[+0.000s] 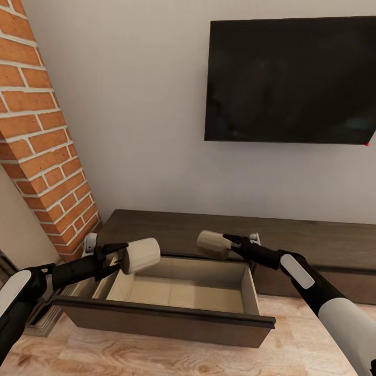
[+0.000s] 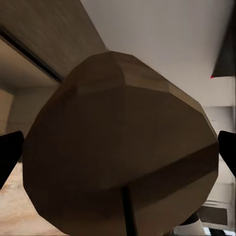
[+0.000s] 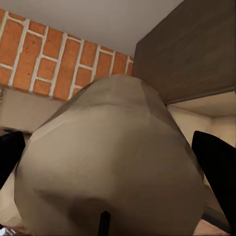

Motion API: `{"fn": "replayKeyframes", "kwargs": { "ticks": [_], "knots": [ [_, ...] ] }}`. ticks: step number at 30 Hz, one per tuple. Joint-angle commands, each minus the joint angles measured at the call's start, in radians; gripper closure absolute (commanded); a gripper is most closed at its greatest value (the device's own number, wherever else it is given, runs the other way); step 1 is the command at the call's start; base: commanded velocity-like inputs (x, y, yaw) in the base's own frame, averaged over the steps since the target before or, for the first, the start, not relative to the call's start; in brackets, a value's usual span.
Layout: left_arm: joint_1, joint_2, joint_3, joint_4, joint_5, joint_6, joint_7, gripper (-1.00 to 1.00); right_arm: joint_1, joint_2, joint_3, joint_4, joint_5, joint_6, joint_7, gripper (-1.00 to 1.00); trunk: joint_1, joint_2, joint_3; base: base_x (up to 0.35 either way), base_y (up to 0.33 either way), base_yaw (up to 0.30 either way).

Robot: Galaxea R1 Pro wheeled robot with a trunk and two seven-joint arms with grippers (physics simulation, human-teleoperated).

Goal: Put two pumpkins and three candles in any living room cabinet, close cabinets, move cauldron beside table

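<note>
Candles gripped above open cabinet drawer

We see a plain pale grey wall with a dark flat television mounted on it. A red brick column stands at the left. The floor is light wood planks.

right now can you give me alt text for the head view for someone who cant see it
Two robot arms each hold a cream candle over an open, empty drawer of a low dark wood cabinet: the left claw grips the left candle, the right claw the right candle. A black TV hangs above, brick column at left.
</note>
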Motion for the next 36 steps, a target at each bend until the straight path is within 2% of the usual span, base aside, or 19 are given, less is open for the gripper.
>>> {"fn": "replayKeyframes", "kwargs": {
  "ticks": [1,4,14,19,23,29,33,36],
  "knots": [
    [-0.001,0.0,-0.001,0.0,0.021,0.001,0.01,1.0,0.001,-0.001,0.003,0.001,-0.006,0.006,0.003,1.0,0.0,0.0,-0.001,0.0,0.0,0.0],
    [0.002,0.001,-0.003,0.0,0.039,0.001,0.011,1.0,0.007,-0.001,0.003,0.002,-0.007,0.012,-0.003,1.0,0.0,0.0,-0.001,0.0,0.0,0.0],
    [0.01,0.001,-0.005,0.0,0.044,0.001,0.011,1.0,0.015,-0.005,0.0,0.005,-0.009,0.016,0.003,1.0,0.0,0.0,-0.001,0.009,0.0,0.0],
    [0.01,0.0,-0.007,0.0,0.044,0.001,0.011,1.0,0.016,-0.008,0.001,0.007,-0.009,0.023,0.001,1.0,0.0,0.0,-0.001,0.23,0.0,0.0],
    [0.01,0.0,-0.008,0.0,0.044,0.001,0.01,1.0,0.02,-0.005,0.003,0.054,-0.009,0.032,0.003,1.0,0.0,0.0,-0.001,0.292,-0.008,0.0],
    [0.01,-0.001,-0.013,0.0,0.045,0.001,0.011,1.0,0.02,-0.001,0.006,0.076,-0.002,0.112,-0.004,1.0,0.0,0.0,-0.001,0.066,-0.006,0.0],
    [0.01,0.0,-0.03,0.0,0.045,0.001,0.01,1.0,0.02,-0.003,0.007,0.077,0.0,0.147,-0.011,1.0,0.0,0.0,-0.001,0.071,-0.001,0.0],
    [0.01,0.0,-0.035,0.0,0.045,0.001,0.01,1.0,0.02,-0.003,0.007,0.079,0.0,0.175,-0.042,1.0,0.0,0.0,-0.001,0.019,0.0,0.0]
  ]
}}
